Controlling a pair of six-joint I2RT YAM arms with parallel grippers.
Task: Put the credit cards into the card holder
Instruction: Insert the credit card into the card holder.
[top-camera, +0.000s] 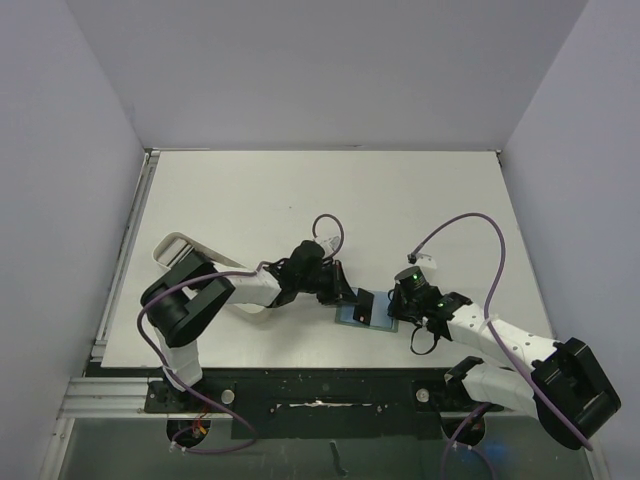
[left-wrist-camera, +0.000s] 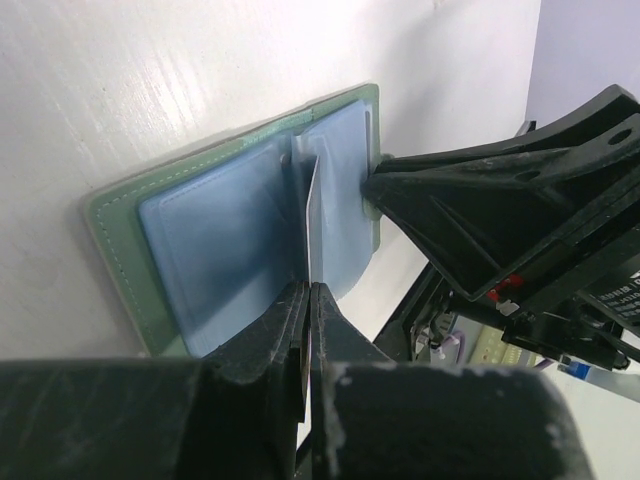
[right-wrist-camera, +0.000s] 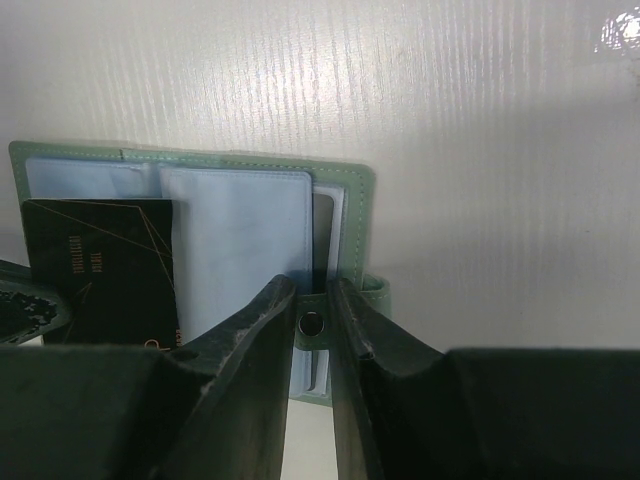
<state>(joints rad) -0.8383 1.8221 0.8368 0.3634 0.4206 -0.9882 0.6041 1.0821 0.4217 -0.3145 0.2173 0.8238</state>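
A credit card is clamped in the closed left gripper against the open card holder, whose snap tab is pinched by the right gripper. The card holder is laid on a white table enclosed by pale walls. The card's dark face is shown in the right wrist and top external views.

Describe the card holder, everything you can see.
The card holder lies open flat on the white table, between the two arms. Sage-green stitched outside, leather-like; light blue slotted pockets inside. The right gripper pinches its snap tab; the left gripper holds a dark credit card upright at its pockets.
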